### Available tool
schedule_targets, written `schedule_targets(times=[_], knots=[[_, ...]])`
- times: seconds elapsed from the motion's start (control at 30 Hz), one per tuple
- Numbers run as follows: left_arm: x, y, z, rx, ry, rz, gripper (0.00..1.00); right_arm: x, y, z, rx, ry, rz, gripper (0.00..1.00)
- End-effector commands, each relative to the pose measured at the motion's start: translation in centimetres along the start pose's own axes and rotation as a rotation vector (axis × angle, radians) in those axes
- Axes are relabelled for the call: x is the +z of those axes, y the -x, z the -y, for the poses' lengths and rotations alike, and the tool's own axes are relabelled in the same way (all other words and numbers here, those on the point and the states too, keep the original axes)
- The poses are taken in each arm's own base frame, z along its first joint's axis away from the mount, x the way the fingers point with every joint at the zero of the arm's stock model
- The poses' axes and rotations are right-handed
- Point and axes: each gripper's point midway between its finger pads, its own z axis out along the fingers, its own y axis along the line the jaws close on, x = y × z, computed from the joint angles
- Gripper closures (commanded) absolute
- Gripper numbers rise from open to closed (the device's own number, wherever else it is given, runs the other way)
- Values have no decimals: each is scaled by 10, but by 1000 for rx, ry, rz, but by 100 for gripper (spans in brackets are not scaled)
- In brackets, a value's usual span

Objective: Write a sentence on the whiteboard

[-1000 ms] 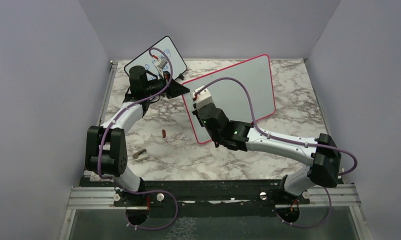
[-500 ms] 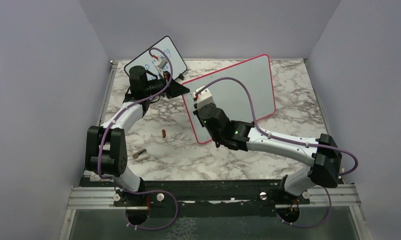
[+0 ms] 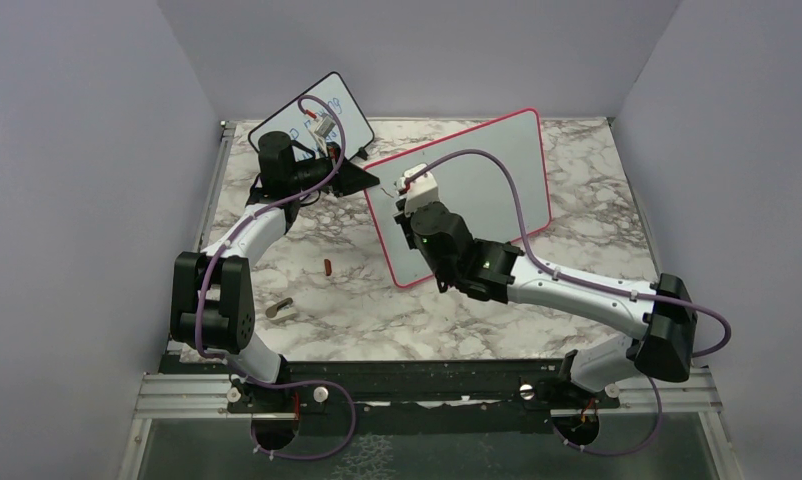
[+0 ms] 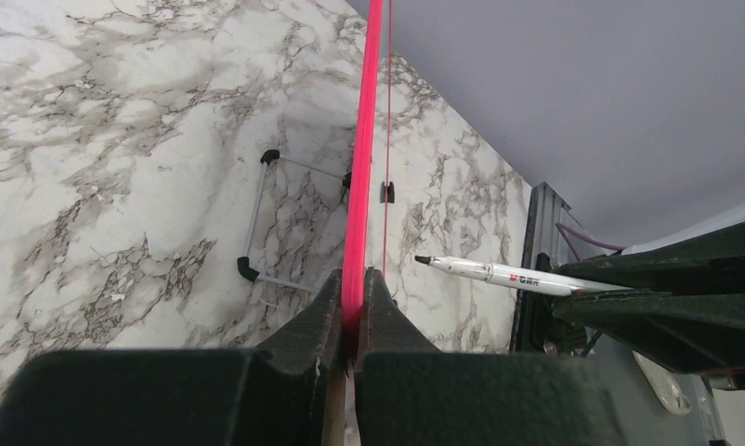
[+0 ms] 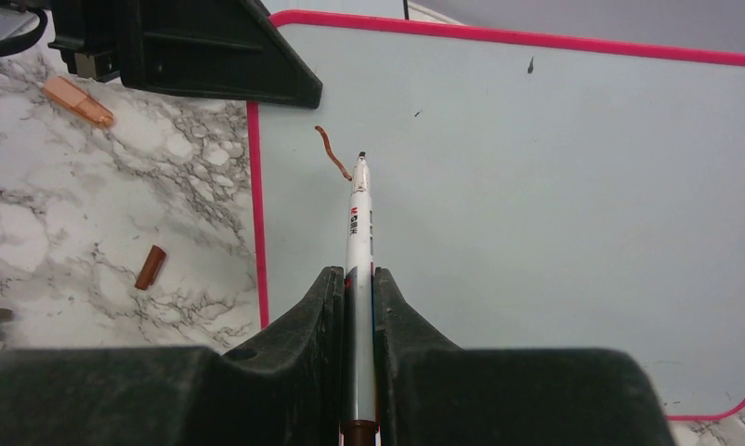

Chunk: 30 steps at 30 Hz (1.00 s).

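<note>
The whiteboard with its red-pink frame stands tilted at the back middle of the table. My left gripper is shut on the frame's left edge, its jaws tight on both sides. My right gripper is shut on a white marker, which also shows in the left wrist view. The marker tip is near the board's upper left part. Of the sentence, only one short brownish-red curved stroke shows, just left of the tip. I cannot tell if the tip touches the board.
A smaller black-framed board with blue writing stands at the back left. A brown marker cap lies on the marble left of the whiteboard, also seen in the right wrist view. A small grey piece lies nearer. Purple walls enclose the table.
My right gripper and its arm have risen a little with the marker. The left arm and the whiteboard have not moved.
</note>
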Motion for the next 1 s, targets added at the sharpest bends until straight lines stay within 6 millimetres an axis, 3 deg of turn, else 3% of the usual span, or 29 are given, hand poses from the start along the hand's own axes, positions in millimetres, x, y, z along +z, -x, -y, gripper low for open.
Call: schedule_targets(times=[0.0,0.47,0.97], knots=[[5,-12,-1,-17,-14,-33,100,-1,14,3,36,-12,43,99],[5,-11,0,-15,-17,-33,100,11,7,8,31,-67,30,99],[4,-11,0,-15,-17,-32,100,19,14,14,60,-97,54,100]])
